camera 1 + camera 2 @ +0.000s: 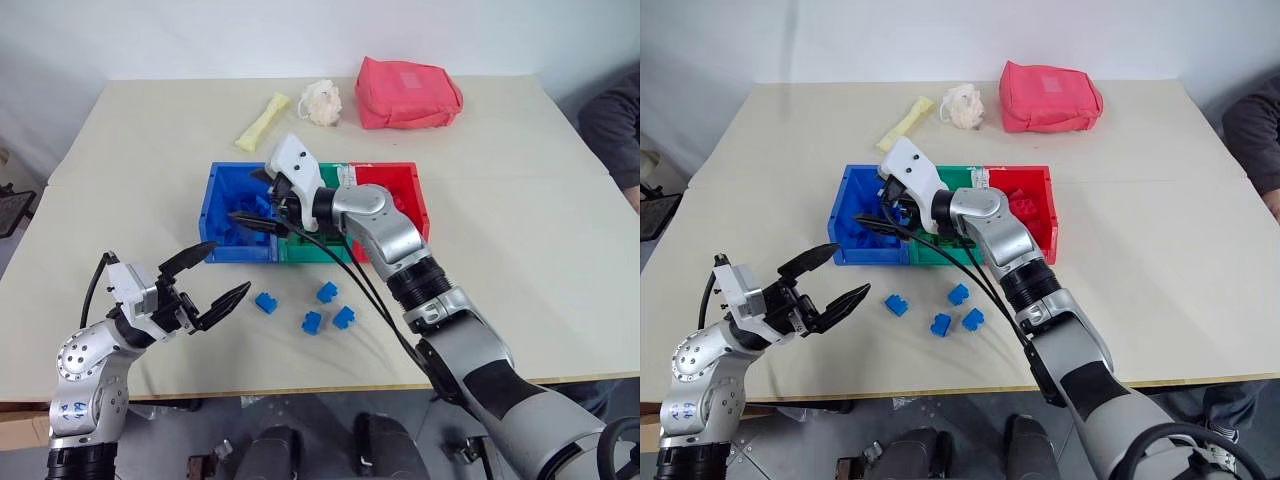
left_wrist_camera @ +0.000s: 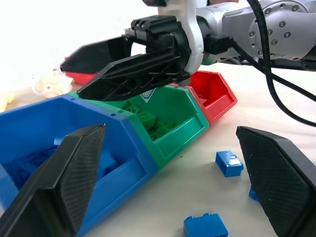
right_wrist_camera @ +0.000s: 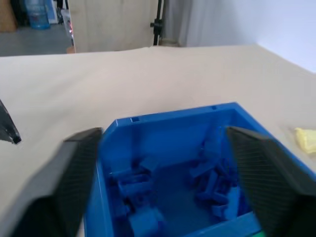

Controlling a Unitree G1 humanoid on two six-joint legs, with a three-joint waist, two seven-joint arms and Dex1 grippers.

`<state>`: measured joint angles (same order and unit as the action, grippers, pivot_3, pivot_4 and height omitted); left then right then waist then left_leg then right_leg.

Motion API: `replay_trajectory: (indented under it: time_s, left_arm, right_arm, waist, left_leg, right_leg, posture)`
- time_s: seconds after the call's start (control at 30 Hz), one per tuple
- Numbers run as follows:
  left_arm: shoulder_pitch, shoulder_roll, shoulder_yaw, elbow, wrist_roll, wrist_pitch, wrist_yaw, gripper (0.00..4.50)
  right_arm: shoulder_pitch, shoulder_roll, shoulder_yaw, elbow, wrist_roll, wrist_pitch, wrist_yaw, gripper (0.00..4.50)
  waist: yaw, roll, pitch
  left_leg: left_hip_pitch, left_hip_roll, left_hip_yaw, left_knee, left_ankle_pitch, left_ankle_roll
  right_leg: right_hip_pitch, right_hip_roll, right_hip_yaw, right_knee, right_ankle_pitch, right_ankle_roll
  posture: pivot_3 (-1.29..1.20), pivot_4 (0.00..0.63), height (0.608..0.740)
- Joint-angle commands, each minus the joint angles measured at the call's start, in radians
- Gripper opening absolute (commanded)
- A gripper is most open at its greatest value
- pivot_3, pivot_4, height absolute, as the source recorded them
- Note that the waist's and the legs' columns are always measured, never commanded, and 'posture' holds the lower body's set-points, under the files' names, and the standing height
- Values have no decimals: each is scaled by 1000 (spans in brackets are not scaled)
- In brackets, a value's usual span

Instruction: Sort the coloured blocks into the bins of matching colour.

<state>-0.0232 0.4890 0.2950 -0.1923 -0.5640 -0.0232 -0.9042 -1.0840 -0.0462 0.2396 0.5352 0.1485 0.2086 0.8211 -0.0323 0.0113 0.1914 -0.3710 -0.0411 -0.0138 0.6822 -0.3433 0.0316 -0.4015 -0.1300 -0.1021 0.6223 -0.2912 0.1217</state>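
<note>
Several small blue blocks (image 1: 265, 302) lie loose on the table in front of the bins, among them one block (image 1: 327, 292) and another block (image 1: 344, 318). The joined bins stand mid-table: blue bin (image 1: 240, 251), green bin (image 1: 311, 253), red bin (image 1: 421, 200). My right gripper (image 1: 250, 200) hangs open over the blue bin (image 3: 163, 121), empty; several blue bricks lie inside below it. My left gripper (image 1: 205, 285) is open and empty above the table, left of the loose blocks. In the left wrist view two blocks (image 2: 228, 163) lie between its fingers (image 2: 64, 182).
A red fabric pouch (image 1: 408, 92), a white crumpled object (image 1: 322, 102) and a pale yellow item (image 1: 262, 121) lie at the table's far side. A person's sleeve (image 1: 615, 120) shows at the right edge. Green and red bricks sit in their bins.
</note>
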Motion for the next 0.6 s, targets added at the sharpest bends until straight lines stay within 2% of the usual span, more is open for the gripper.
replay_trajectory:
  time_s: [0.03, 0.2, 0.3, 0.37, 0.6]
  left_arm:
    - [-9, 17, 3, -11, -26, 2, -25, 4500]
    - [-24, 63, -42, 37, -19, 15, -143, 4500]
    - [-30, 82, -56, 61, -17, 15, -187, 4500]
    - [-38, 100, -69, 80, -20, 19, -233, 4500]
    - [-45, 163, -115, 157, 25, -12, -361, 4500]
  right_arm:
    - [36, -32, -18, -122, 37, 8, 64, 4489]
    - [215, -238, -18, -402, 132, 125, 284, 4489]
    - [284, -333, -30, -488, 165, 157, 347, 4489]
    - [364, -443, -62, -563, 204, 181, 420, 4489]
    - [558, -700, -124, -677, 215, 209, 489, 4489]
  waist:
    - [1, 0, 0]
    - [8, 0, 0]
    - [6, 0, 0]
    - [6, 0, 0]
    - [9, 0, 0]
  left_leg:
    - [0, 0, 0, 0, 0, 0]
    - [-1, -1, -2, 1, 0, 0]
    - [-1, -2, -1, 0, 0, 1]
    - [-1, 0, 0, 0, 0, 1]
    - [0, 3, 3, 0, -1, 0]
  right_leg:
    - [0, 0, 0, 0, 0, 0]
    - [1, -1, 0, -1, 0, 0]
    - [2, -1, 0, -3, 0, 0]
    - [2, -1, 0, -4, 0, 0]
    - [4, -2, -1, -10, 0, 0]
  posture:
    - [0, 150, 740]
    - [0, 150, 740]
    - [0, 150, 740]
    - [0, 150, 740]
    - [0, 150, 740]
